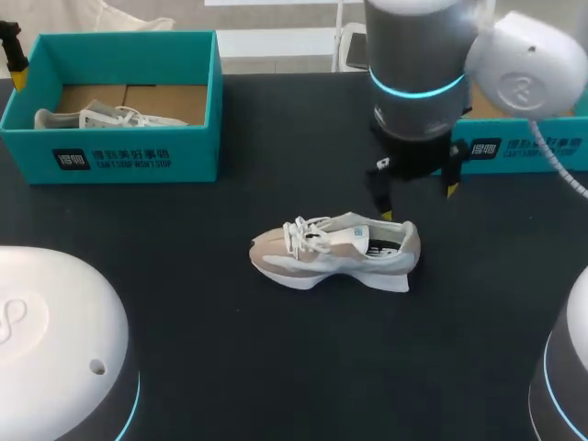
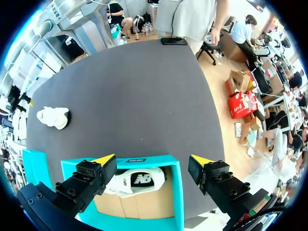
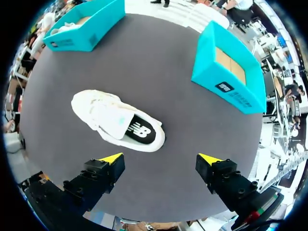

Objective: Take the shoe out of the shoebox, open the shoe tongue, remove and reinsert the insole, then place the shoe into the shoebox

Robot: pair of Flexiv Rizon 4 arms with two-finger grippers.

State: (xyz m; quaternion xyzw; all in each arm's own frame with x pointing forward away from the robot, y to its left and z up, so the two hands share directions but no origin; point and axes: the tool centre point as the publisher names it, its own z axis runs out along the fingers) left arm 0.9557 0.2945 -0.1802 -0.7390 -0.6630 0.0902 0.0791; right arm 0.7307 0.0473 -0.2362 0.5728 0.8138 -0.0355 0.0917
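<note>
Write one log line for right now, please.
shoe: on table | right hand: open, near shoe | left hand: open, over box

Shoe (image 1: 335,250) cloth upper, matt; shoebox (image 1: 195,156) teal cardboard; table (image 1: 276,367) matt black.

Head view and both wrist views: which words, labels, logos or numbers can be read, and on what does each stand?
left shoebox, front wall: dark label beside two lines of print; too small to quote.
right shoebox, front wall: same print, partly hidden; unreadable.
insole of the loose shoe: white logo on black, no words.
second shoe, inside the left shoebox: same logo.
No numbers seen.
</note>
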